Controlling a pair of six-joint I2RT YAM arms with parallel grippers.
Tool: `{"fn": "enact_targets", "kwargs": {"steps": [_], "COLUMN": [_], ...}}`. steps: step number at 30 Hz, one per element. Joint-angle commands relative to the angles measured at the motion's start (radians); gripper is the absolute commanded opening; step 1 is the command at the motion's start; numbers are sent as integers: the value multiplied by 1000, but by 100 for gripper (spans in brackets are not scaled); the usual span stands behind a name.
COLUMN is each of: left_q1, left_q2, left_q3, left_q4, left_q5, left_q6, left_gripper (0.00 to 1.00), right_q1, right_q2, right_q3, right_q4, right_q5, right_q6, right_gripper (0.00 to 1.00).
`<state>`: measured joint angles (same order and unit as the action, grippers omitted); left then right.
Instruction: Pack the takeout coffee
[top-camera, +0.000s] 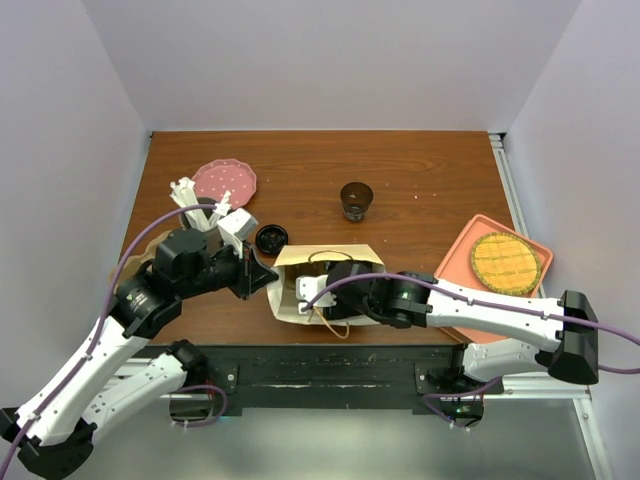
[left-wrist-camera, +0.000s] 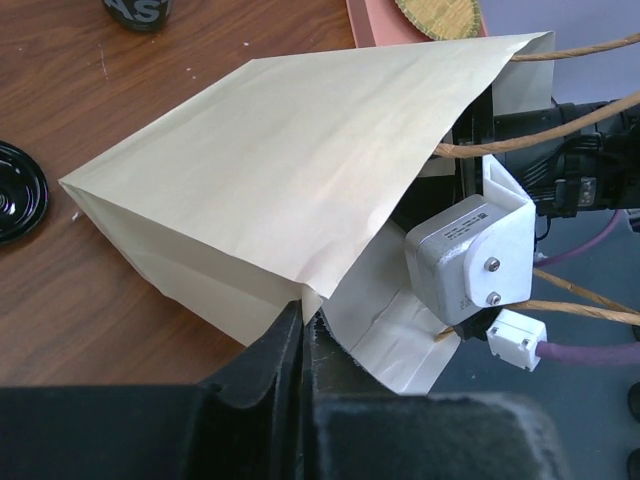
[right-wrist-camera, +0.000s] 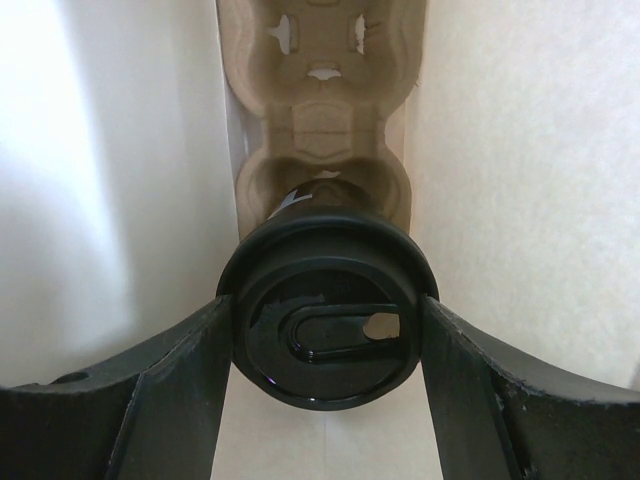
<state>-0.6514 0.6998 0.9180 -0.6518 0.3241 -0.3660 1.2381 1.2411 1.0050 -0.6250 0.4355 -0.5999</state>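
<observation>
bag (left-wrist-camera: 270, 150): matt paper | coffee lid (right-wrist-camera: 325, 335): glossy plastic | carrier (right-wrist-camera: 320, 110): maybe pulp

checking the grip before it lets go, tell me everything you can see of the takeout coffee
The takeout coffee shows mostly its round, glossy black plastic lid, facing the right wrist camera, with a raised oval sip tab and a small hole. Above the lid, a sliver of dark cup body with a white mark shows. It is inside the paper bag, seemingly set in a moulded pulp cup carrier. The right gripper has one finger on each side of the lid's rim.
</observation>
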Motion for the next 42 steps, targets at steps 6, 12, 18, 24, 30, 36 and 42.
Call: {"fn": "enact_targets", "kwargs": {"steps": [6, 12, 18, 24, 30, 36, 42], "left_q1": [-4, -4, -4, -4, -4, -5, -5], "left_q2": [14, 1, 7, 4, 1, -2, 0], "left_q3": [2, -18, -19, -21, -8, -8, -2], "left_q4": [52, 67, 79, 80, 63, 60, 58], "left_q5": [29, 32, 42, 44, 38, 39, 52], "left_q6": [-8, 10, 15, 25, 38, 45, 48], "left_gripper": [0, 0, 0, 0, 0, 0, 0], "right_q1": [4, -5, -9, -12, -15, -20, -34], "right_q2": [-61, -51, -32, -12, 3, 3, 26], "right_q3": [-58, -82, -71, -75, -69, -83, -95], "right_q4": [100, 131, 157, 156, 159, 185, 231], "right_q5": [45, 43, 57, 77, 85, 88, 77], "right_q6": [-72, -84, -93, -98, -78, -55, -69], "right_gripper": [34, 34, 34, 34, 34, 34, 34]}}
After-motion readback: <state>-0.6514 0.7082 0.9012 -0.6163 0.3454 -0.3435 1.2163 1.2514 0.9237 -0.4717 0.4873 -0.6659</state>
